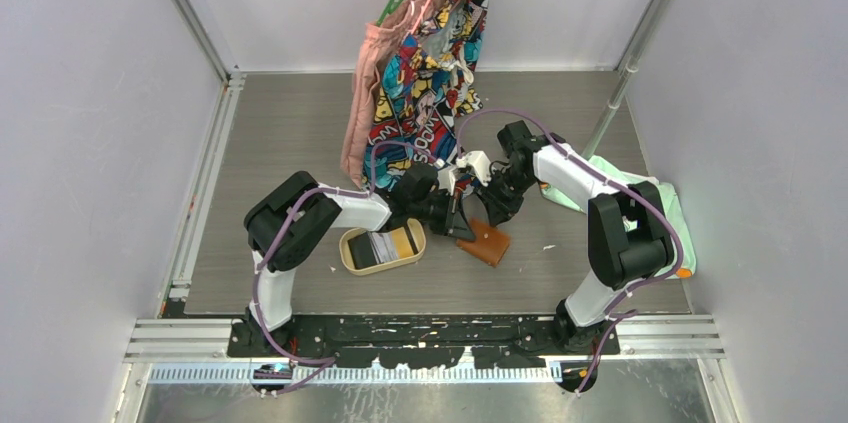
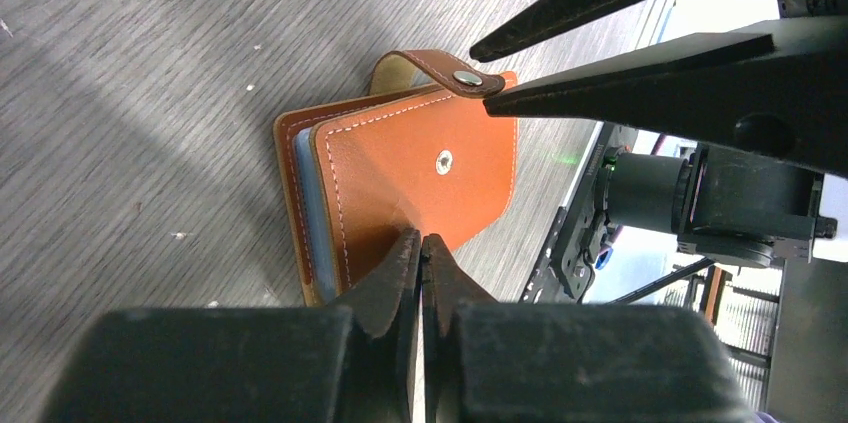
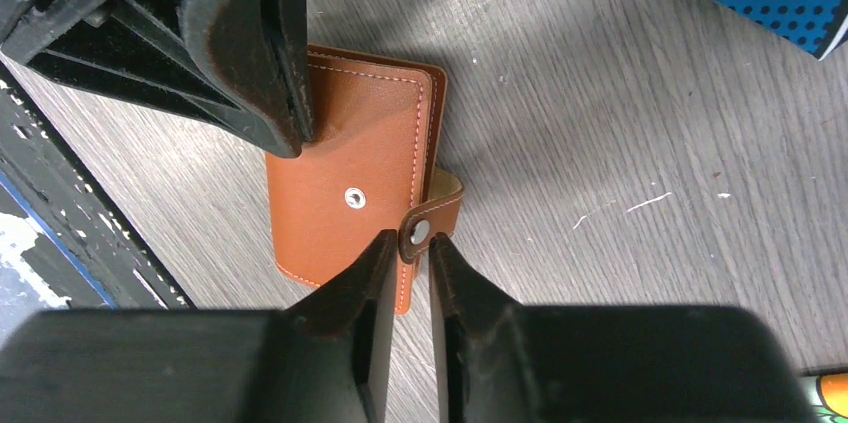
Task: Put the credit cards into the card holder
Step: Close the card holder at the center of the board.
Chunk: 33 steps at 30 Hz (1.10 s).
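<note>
Your card holder [image 1: 485, 241] lies shut on the worktop [image 1: 290, 143] between the two arms, just right of the oval wooden tray [image 1: 344, 251]. The credit cards [image 1: 385, 246] lie flat in that tray; a dark one and a yellow one show.

Your left gripper [image 2: 421, 243] has its jaws pressed together, tips bearing on the front cover at the edge opposite the strap [image 3: 440, 218]. The leather dimples there. Whether any of it is caught between the tips, you cannot tell from these views.

Your right gripper [image 3: 407, 248] stands narrowly spread, straddling the free end of the strap. The strap is off its snap socket [image 3: 352, 198], which sits bare on the cover. The left wrist view shows a gap beside the tab, so it looks loose rather than clamped.

Expect the holder to be light and soft. It will probably slide or pivot on the worktop if you pull one side only, so keep the left tips pinning it. The cover is thin, flexible leather and may fall shut once released. Take it by the strap-side edge, or by the strap itself, and fold it back like a book. Blue inner sleeves [image 2: 303, 193] show between the covers and look flimsy, so go gently.

The cards will likely be stiff, thin and slick, and hard to get under while flat. Pinch one by a short edge, perhaps where it leans on the tray rim.
</note>
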Each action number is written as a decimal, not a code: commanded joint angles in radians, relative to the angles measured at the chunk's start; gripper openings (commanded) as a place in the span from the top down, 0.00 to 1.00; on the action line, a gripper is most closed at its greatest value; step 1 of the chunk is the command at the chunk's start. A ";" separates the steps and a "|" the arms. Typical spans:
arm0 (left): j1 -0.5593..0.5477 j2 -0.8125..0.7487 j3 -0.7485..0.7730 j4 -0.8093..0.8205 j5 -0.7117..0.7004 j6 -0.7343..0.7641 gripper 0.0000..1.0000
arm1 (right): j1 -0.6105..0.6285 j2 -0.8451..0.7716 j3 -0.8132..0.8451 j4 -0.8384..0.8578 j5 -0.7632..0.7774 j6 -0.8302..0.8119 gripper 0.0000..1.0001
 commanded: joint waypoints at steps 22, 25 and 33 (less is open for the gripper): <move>0.000 0.025 0.026 -0.005 -0.014 0.008 1.00 | 0.038 -0.048 0.011 -0.020 -0.070 -0.019 0.99; 0.000 0.029 0.026 -0.011 -0.017 0.005 1.00 | 0.054 -0.045 0.008 -0.015 -0.046 -0.014 0.99; 0.001 0.029 0.020 -0.012 -0.021 0.004 1.00 | 0.100 -0.062 -0.035 -0.007 -0.011 -0.016 0.99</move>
